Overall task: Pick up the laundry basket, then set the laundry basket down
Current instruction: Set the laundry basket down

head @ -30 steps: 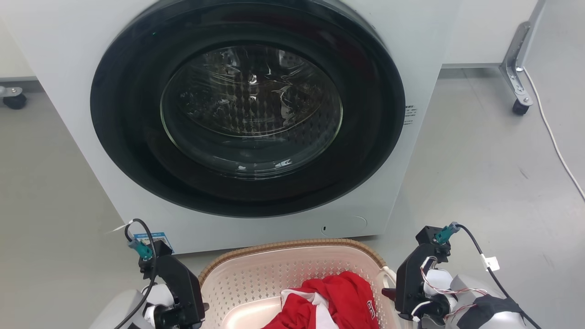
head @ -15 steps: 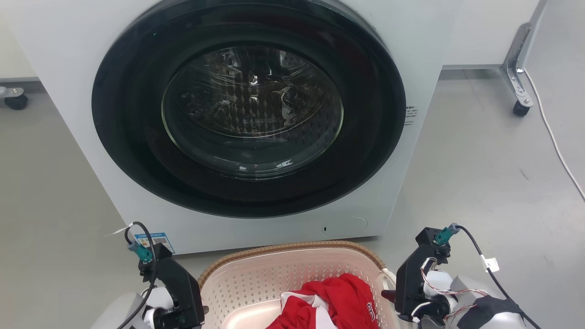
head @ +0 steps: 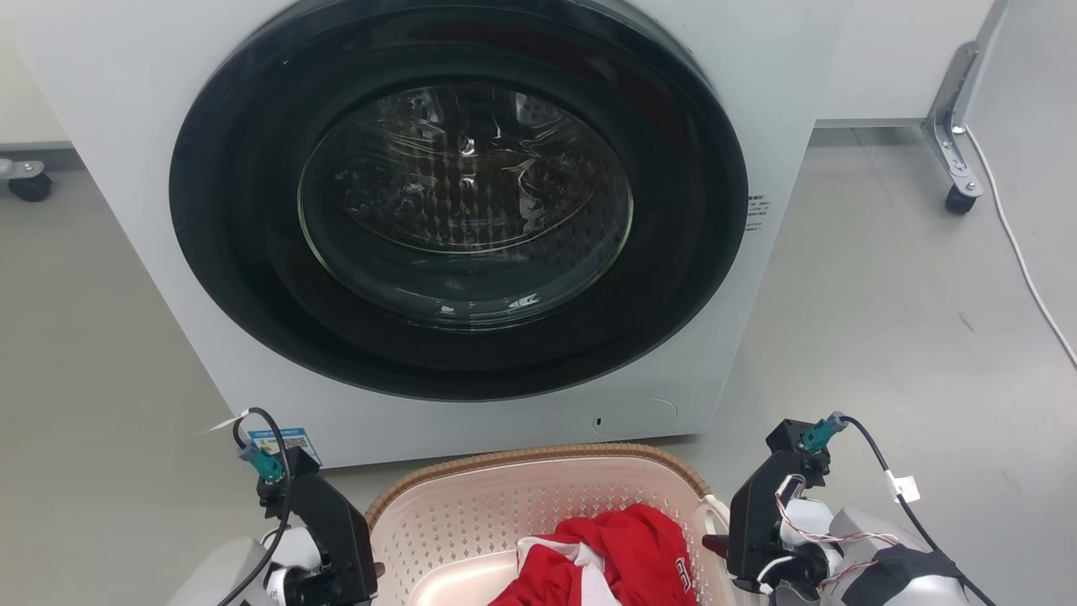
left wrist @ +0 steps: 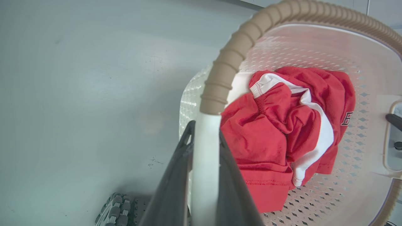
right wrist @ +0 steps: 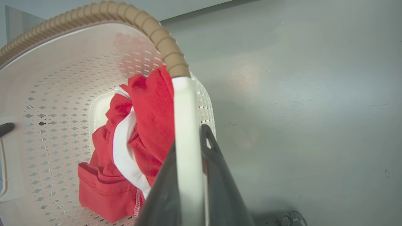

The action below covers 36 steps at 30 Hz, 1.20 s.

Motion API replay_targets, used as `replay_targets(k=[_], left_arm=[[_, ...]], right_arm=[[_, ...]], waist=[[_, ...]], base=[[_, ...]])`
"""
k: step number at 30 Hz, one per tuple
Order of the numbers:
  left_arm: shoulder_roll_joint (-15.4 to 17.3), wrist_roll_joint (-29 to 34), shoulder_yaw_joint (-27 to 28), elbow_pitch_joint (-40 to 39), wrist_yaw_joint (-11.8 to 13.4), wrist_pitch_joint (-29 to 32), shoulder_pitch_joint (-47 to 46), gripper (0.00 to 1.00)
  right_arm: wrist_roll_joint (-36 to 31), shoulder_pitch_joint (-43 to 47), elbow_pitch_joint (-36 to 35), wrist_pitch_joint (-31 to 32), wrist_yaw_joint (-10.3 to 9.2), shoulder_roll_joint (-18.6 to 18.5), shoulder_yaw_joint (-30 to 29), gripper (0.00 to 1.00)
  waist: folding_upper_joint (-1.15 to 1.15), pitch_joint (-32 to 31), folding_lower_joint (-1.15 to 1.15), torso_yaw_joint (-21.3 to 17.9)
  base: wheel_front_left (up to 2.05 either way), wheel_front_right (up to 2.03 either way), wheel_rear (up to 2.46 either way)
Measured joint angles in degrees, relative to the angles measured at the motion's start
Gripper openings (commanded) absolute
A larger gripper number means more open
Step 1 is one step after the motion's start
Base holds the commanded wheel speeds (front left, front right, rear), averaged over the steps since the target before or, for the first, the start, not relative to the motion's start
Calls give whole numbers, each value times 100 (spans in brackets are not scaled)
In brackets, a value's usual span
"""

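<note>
- Since a second ago the laundry basket (head: 538, 459) and both arms have barely moved in your head view, and the washing machine (head: 757, 101) holds its place; over the last half second almost nothing shifts.
- You'll find the basket at the bottom middle of the head view, between the two arms, its brown ribbed rim nearest the machine's lower front.
- Whether its base rests on the floor (head: 883, 295), you cannot tell from these views.
- Your left gripper (left wrist: 204, 135) is clamped on the left white handle (left wrist: 205, 163), one dark finger on each side of the bar, just below where the brown rim ends.
- Your right gripper (right wrist: 189, 138) grips the right white handle (right wrist: 187, 110) the same way, fingers pressed against both faces of it.
- Inside the basket a crumpled red and white garment (head: 606, 555) lies on the perforated bottom, toward the right side.
- Directly ahead, the machine's round dark door (head: 458, 194) is closed, the drum visible through the glass.
- Farther out on your right, a white cable (head: 1010, 236) runs along the grey floor beside a metal leg with a caster (head: 959, 198).
</note>
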Motion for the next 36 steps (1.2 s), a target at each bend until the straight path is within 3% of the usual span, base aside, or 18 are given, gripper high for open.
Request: replay_targets(k=[15,24,36], left_arm=[[69,48,-80,-111,1,-460,-27,0],[66,165,-149,-197,0,-1042,-135,0],[-21,367,-170,-227,-5,-1914,-163,0]], right_arm=[[49,-4,-207,-294,-4,-15,119,0],[-35,-51,-242,-903,-5,-18,123,0],[-404,-258,-327,-1886,-163,-46,268,0]], waist=[[0,325,0,-28],[0,940,0,-58],[0,1919,1,-67]], base=[[0,0,0],[0,0,0],[0,0,0]])
